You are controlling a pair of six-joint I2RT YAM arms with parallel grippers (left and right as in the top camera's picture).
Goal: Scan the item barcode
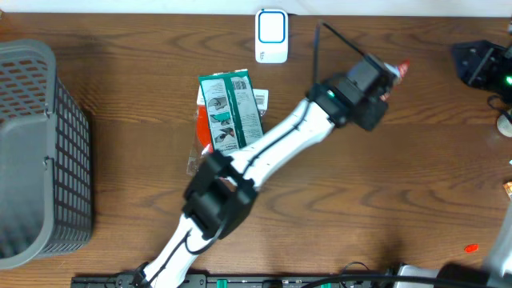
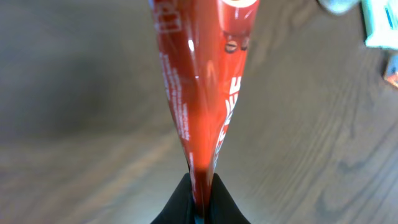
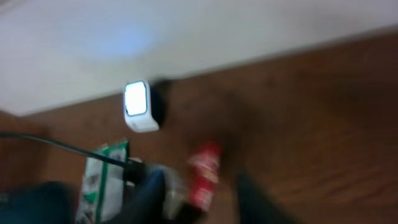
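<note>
grey basket (image 1: pixel 40 152) at the left of the bench (image 1: pixel 400 176); green packet (image 1: pixel 232 108) lying flat; white scanner (image 1: pixel 271 36) at the back. right of it, the left gripper (image 2: pixel 200 186) has its jaws pinched on the red packet (image 2: pixel 205 74). the right gripper (image 3: pixel 200 194) has jaws that look parted, though blurred.

Basket (image 1: pixel 32 152) at the table's (image 1: pixel 416 176) left, scanner (image 1: pixel 271 36) at the back — packet (image 1: pixel 230 108) just before it, pouch (image 2: pixel 199 93) to its right

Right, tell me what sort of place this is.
Probably a mock shop checkout on a wooden table: a white barcode scanner, a grey shopping basket, and packaged goods, a green packet and a red packet.
</note>
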